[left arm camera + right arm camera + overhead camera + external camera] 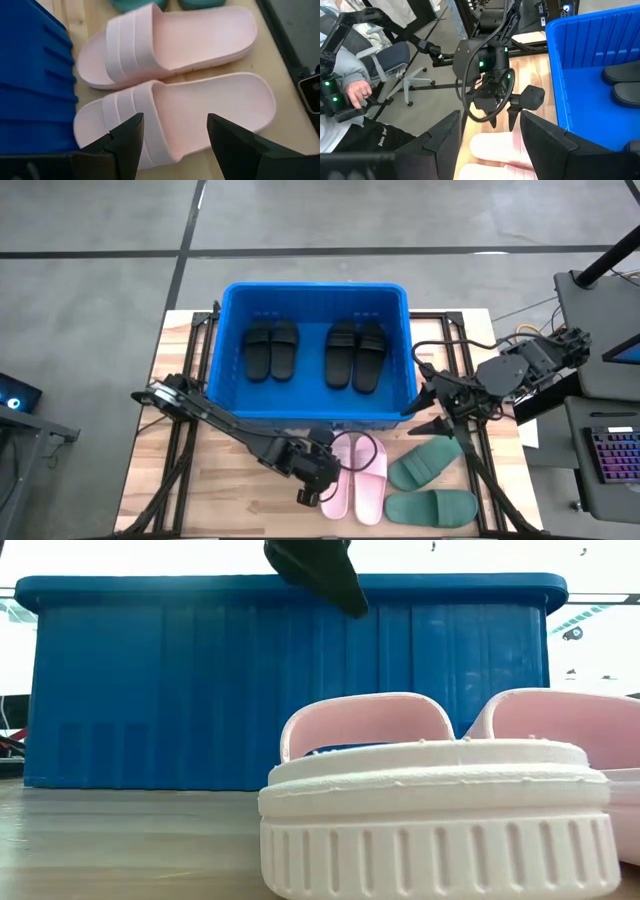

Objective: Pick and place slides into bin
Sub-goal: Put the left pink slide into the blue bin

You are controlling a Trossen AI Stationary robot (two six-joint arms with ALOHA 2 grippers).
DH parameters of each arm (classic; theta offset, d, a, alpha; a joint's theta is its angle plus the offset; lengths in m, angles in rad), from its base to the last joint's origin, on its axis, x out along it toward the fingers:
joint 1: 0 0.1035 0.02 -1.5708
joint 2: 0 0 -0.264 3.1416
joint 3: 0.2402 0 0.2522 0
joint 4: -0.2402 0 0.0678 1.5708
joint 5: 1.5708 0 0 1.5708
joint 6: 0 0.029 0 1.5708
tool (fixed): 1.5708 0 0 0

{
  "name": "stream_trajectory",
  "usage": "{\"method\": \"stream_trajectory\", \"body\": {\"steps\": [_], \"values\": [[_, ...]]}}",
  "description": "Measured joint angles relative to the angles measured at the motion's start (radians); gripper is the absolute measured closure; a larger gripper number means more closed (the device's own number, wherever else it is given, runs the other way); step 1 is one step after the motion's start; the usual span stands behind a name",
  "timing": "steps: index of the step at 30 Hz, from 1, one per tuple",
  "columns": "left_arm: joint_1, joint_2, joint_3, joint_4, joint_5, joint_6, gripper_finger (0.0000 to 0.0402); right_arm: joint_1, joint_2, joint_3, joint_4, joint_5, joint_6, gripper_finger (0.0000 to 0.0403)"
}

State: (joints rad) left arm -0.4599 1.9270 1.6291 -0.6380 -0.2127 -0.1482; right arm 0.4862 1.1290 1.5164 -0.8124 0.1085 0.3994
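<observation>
— Reaching for which pink slide (335, 480)?
— The one directly under the left gripper (318, 492), fingers spread along its length; it lies lengthwise toward the bin (225, 350), near the table's front edge.

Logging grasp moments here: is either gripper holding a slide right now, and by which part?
Nothing is held. The left gripper stands open over a pink slide, spread along its edge near the strap; the right gripper hangs open beside the bin.

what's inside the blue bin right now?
Four black slides lie in the bin, two pairs side by side, straps up, seen from the high view. The low view shows only the bin's outer wall, so it shows nothing of the contents.
</observation>
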Motion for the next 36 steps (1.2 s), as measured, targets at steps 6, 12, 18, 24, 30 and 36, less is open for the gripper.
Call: {"method": "stream_trajectory", "body": {"steps": [6, 12, 18, 24, 30, 36], "values": [[-0.001, 0.056, -0.001, -0.002, -0.036, 0.006, 0.0199, 0.000, 0.000, -0.022, 0.000, 0.000, -0.002, 0.0209], [0.000, 0.086, -0.003, 0.011, -0.105, 0.057, 0.0199, 0.000, 0.000, -0.057, -0.001, 0.024, 0.000, 0.0209], [0.000, 0.101, -0.013, 0.016, -0.109, 0.086, 0.0199, 0.000, 0.000, -0.063, 0.003, 0.024, 0.002, 0.0209], [0.000, 0.139, -0.011, 0.020, -0.113, 0.143, 0.0199, 0.000, -0.002, -0.063, 0.008, 0.025, 0.001, 0.0209], [0.004, 0.150, -0.014, 0.020, -0.258, 0.102, 0.0199, 0.000, -0.002, -0.063, 0.008, 0.025, 0.001, 0.0209], [0.006, 0.150, -0.014, 0.025, -0.260, 0.102, 0.0210, 0.000, -0.002, -0.063, 0.009, 0.025, 0.001, 0.0209]]}}
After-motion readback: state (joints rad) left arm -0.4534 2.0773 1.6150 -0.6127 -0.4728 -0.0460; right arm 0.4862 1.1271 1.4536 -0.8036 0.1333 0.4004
